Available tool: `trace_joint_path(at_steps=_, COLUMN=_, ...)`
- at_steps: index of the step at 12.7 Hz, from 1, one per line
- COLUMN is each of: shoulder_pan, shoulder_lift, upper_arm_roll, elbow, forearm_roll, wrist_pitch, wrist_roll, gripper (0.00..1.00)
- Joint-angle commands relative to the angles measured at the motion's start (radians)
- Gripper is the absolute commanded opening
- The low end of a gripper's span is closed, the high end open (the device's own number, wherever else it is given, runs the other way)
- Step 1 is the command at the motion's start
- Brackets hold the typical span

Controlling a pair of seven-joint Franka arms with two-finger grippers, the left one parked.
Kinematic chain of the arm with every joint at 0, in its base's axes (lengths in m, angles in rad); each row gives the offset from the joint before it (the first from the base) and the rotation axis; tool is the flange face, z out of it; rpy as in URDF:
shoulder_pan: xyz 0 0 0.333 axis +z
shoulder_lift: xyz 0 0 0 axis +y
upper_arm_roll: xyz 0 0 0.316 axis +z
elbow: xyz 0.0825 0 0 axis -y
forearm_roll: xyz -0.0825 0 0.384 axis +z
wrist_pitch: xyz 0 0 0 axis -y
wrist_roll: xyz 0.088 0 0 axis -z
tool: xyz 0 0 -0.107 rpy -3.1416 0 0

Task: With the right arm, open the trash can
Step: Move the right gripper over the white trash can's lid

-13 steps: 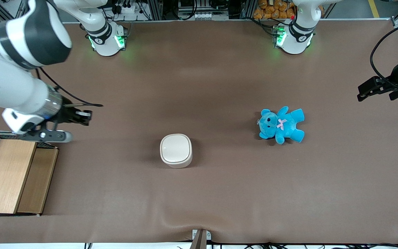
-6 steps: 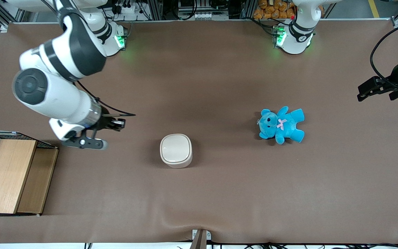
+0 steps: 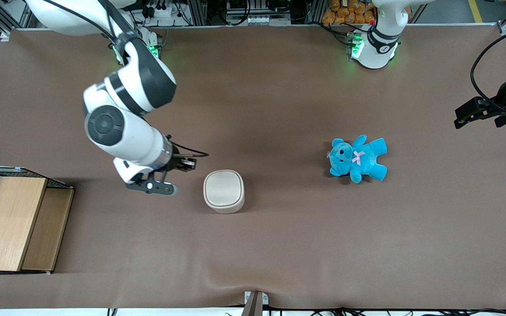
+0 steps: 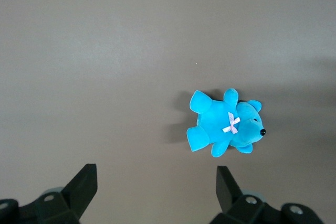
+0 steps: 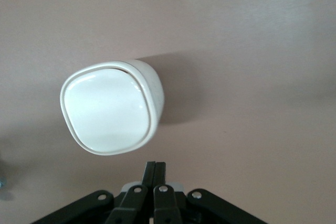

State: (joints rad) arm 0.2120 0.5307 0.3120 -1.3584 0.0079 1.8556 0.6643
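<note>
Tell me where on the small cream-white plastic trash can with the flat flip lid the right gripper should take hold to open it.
Probably the lid's edge. The cream-white plastic trash can stands upright, its lid shut flush, leaving only a thin seam round the rim. I cannot tell which edge carries the hinge. The black two-finger gripper, fingers shut, hovers beside the can toward the working arm's end, so coming down from above onto that near edge looks simplest.

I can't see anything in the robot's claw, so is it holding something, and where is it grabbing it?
Nothing is held. The pincer is shut on nothing, hanging beside the trash can, whose lid is closed, toward the working arm's end of the table.
</note>
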Motion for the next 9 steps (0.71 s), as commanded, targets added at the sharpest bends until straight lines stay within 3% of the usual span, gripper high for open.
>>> trace_joint_path(at_steps=1, shoulder_pan=0.030, shoulder_lift=0.086, upper_arm_roll=-0.002, elbow=0.093, forearm_roll=-0.005, wrist_pitch=0.008, wrist_roll=0.060, gripper=0.00)
trace_joint_path(at_steps=9, shoulder_pan=0.059, shoulder_lift=0.195, upper_arm_roll=-0.008, elbow=0.136, forearm_roll=-0.063, wrist_pitch=0.154, wrist_roll=0.069, gripper=0.00)
